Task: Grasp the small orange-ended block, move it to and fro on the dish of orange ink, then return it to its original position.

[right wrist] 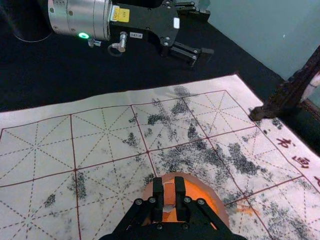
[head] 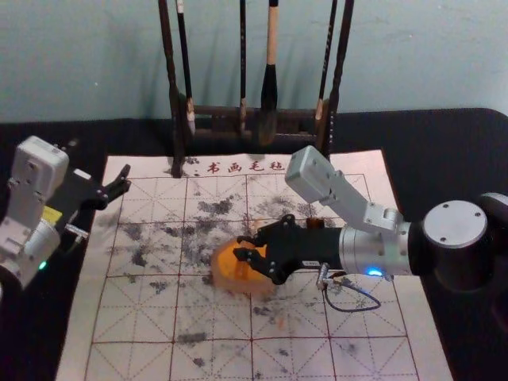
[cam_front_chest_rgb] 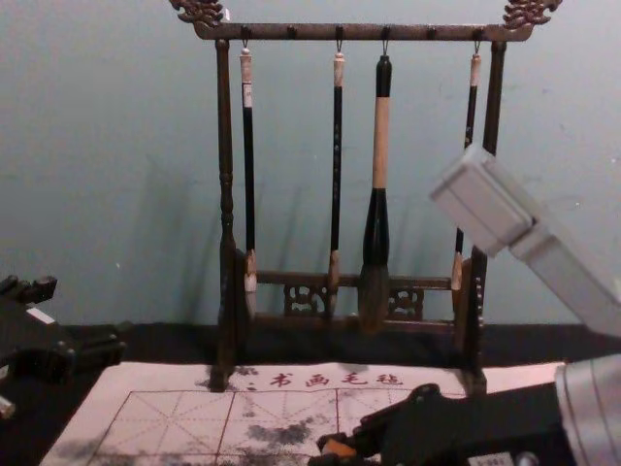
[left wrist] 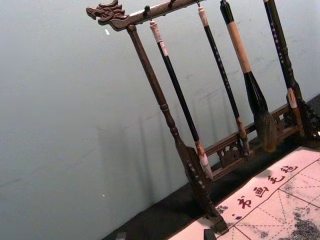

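Find the felt mat (head: pixel 135 349) lying on the dark worktop (head: pixel 444 135); its pale surface carries solid red grid lines, dashed guide lines and mottled grey-black stains. Locate the round dish (head: pixel 230 285) near the middle of the mat. It has a smooth, translucent, pinkish wall and contains orange ink (right wrist: pixel 199 194).

Note the right gripper (head: pixel 240 247) above the dish, reaching in from the mat's right edge. Its fingers are closed on the small block (right wrist: pixel 169 192), which sits between the tips over the dish. You cannot tell whether the block touches the ink.

Note the left gripper (head: pixel 125 181) above the mat's far left corner, fingers spread wide and holding nothing.

At the mat's far edge, observe the dark, turned-wood brush rack (cam_front_chest_rgb: pixel 225 165), with its feet by the red printed characters (head: pixel 246 167). Four brushes hang from it; the thickest brush (cam_front_chest_rgb: pixel 380 214) has a pale wooden section, a glossy black ferrule and a full, brown bristle head.

Use the right wrist view to see the block's orange face and pale band, plus an orange smear (right wrist: pixel 248 210) on the mat beside the dish. Use the left wrist view to inspect the carved dragon-head finial (left wrist: pixel 106 12) of the rack, and the chest view for the hanging loops.
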